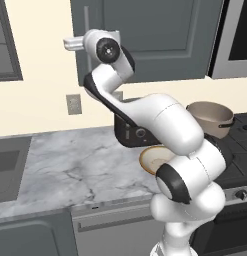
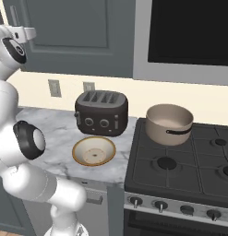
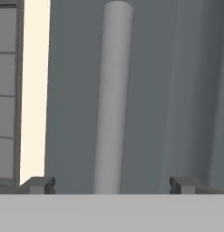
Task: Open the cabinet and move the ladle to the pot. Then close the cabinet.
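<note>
- Cabinet fills the top centre of the left base view: a dark slate-grey wall unit, door shut, so the ladle is hidden, presumably inside.
- Handle, a long upright silver bar, runs down the middle of the hand view, near the door's left edge.
- Gripper sits at the bottom of the hand view, jaws spread wide, one fingertip on each side of the bar, holding nothing.
- Judgement: the bar looks rigid, smooth and round, so it may slip; closing squarely across it, partway along, should give the firmest hold. The door likely swings on hinges along its right side.
- Pot, beige and deep, stands on the stove at centre right of the right base view.
</note>
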